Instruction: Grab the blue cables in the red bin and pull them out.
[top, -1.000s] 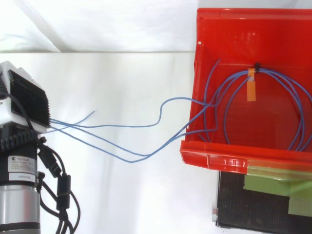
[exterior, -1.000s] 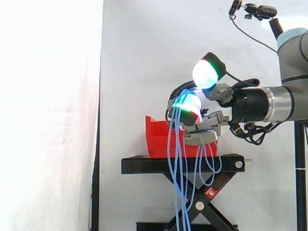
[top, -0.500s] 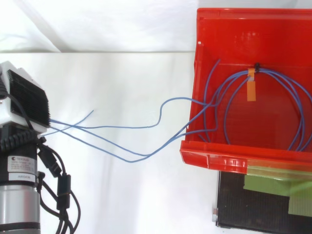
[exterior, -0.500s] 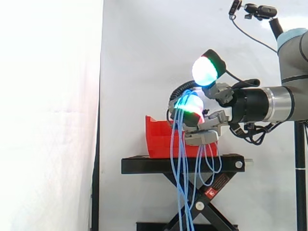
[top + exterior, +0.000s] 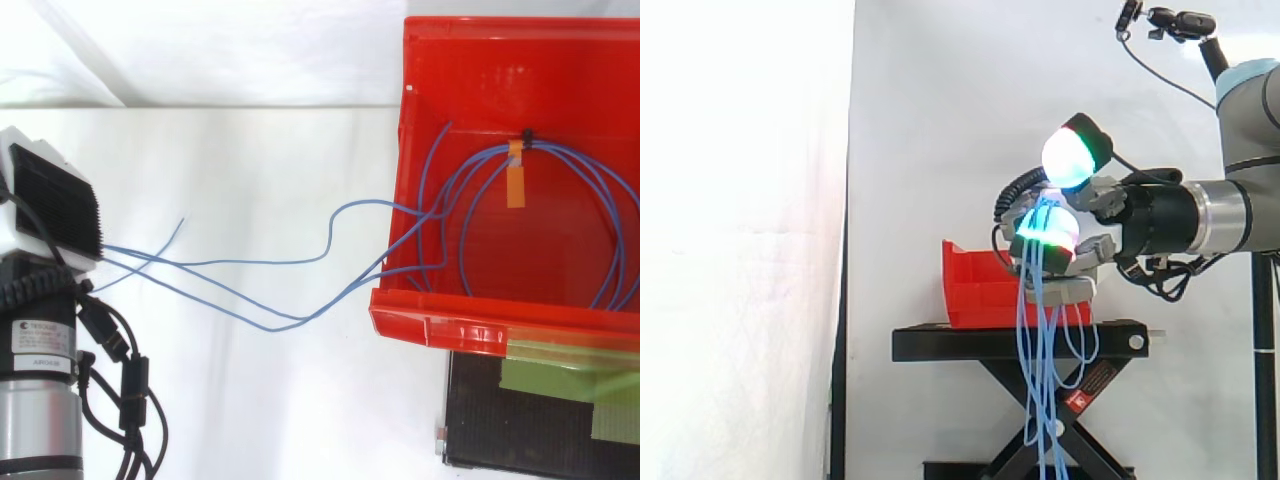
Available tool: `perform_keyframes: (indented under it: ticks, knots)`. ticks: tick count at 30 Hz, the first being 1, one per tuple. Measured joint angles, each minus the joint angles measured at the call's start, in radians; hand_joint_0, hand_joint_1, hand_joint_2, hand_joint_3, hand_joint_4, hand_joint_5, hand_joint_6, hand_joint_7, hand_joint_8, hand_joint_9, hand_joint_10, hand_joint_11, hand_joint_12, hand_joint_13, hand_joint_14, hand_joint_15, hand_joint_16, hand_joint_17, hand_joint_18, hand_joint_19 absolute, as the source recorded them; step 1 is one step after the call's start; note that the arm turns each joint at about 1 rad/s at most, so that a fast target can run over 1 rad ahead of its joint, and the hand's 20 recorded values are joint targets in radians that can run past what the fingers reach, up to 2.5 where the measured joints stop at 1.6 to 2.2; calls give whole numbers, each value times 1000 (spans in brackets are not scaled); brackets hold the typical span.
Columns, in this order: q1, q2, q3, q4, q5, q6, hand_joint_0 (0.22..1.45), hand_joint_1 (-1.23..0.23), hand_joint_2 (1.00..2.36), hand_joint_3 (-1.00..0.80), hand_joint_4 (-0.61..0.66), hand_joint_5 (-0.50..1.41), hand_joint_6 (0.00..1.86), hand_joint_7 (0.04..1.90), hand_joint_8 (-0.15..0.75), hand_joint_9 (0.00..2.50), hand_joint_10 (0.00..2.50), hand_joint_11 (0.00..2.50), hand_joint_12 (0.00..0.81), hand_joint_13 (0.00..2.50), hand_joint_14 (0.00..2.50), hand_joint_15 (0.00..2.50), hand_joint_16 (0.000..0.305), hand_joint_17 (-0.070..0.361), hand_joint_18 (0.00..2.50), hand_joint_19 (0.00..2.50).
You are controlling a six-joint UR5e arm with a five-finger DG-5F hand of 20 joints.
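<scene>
Here, robot hand (image 5: 1087, 248) pinching blue cables (image 5: 298, 319); their tied loop, lying in the red bin (image 5: 450, 330), could catch its wall and drag it.

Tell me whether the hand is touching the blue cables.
Touching. The side view shows the blue cables running up into the hand, pinched under its curled fingers and hanging straight down from them.
</scene>
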Motion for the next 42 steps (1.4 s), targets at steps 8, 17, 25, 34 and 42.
perform_keyframes:
  ticks: [8,17,25,34,42]
  knots:
    - [0,0,0,0,0,-6,548,-687,1000,-1000,365,1230,18,652,271,1388,27,620,386,1610,843,1302,63,142,1376,1186]
    - [0,0,1,0,0,-14,562,-694,1000,-1000,328,1270,19,652,262,1448,25,621,376,1677,695,1372,61,138,1379,1176]
    - [0,0,1,0,0,-15,619,-730,1000,-1000,248,1346,17,705,239,1530,29,651,347,1738,544,1473,55,124,1370,1194]
    - [0,0,0,-1,0,-15,702,-763,1000,-1000,209,1340,16,733,232,1528,29,688,308,1738,441,1552,47,105,1317,1251]
    - [0,0,0,0,0,-15,766,-821,1000,-1000,203,1315,14,763,230,1500,30,712,287,1729,369,1609,42,95,1279,1261]
